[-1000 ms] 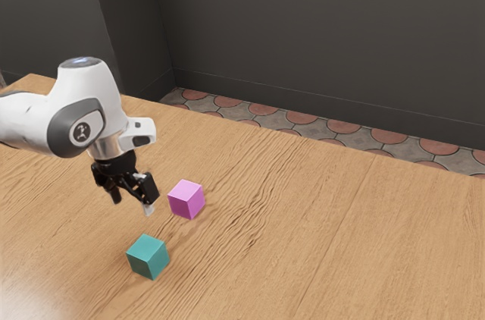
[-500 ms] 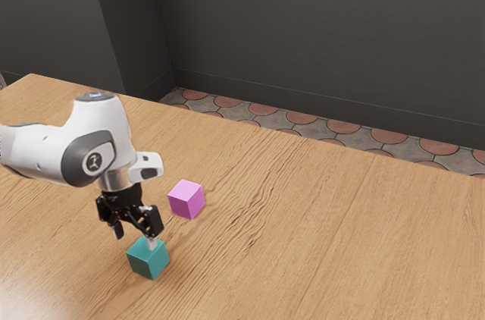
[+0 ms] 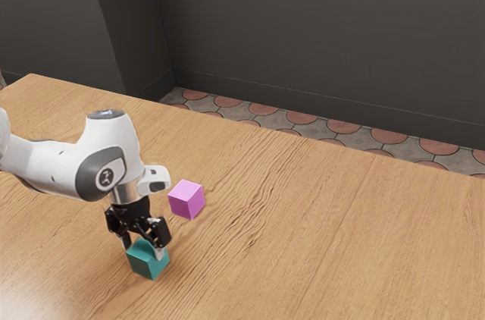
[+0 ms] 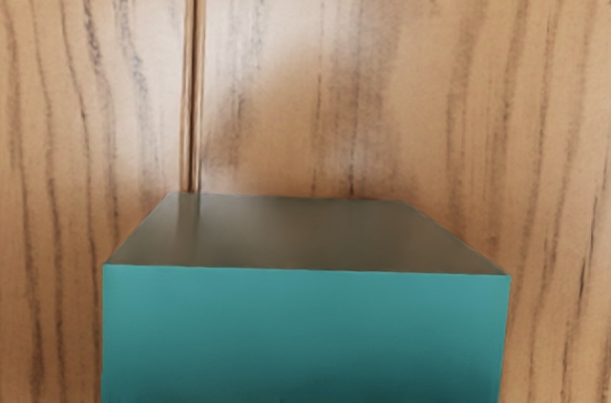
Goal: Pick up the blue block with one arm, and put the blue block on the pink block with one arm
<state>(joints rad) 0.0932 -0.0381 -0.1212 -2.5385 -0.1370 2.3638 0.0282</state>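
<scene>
So we've got two blocks on the table (image 3: 318, 221): one blue block (image 3: 146, 264), teal-ish, and one pink block (image 3: 186, 199) near it, not touching. Our single gripper (image 3: 144, 249) sits low over the blue block, fingers spread either side of its top, not clamping it.
</scene>
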